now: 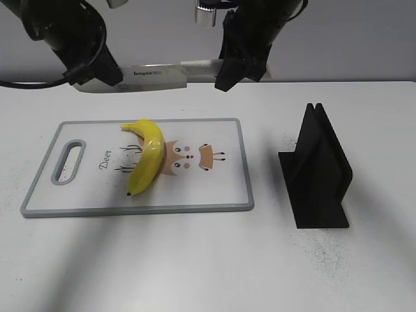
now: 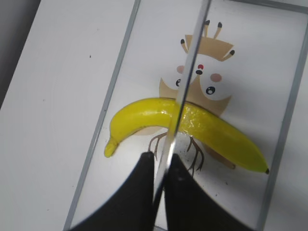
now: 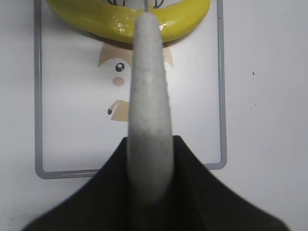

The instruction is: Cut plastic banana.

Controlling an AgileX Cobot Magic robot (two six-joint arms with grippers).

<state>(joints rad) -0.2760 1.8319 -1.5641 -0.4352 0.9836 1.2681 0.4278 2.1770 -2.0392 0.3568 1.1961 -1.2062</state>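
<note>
Knife (image 1: 156,75), clamped at blade by left gripper (image 1: 97,75) and at handle by right gripper (image 1: 237,71), held crosswise above plastic banana (image 1: 148,156).

The plastic banana (image 1: 147,158), glossy yellow, curved and uncut, is laid flat on the cutting board (image 1: 84,207), across its printed deer, dark tip toward the board's near edge.
</note>
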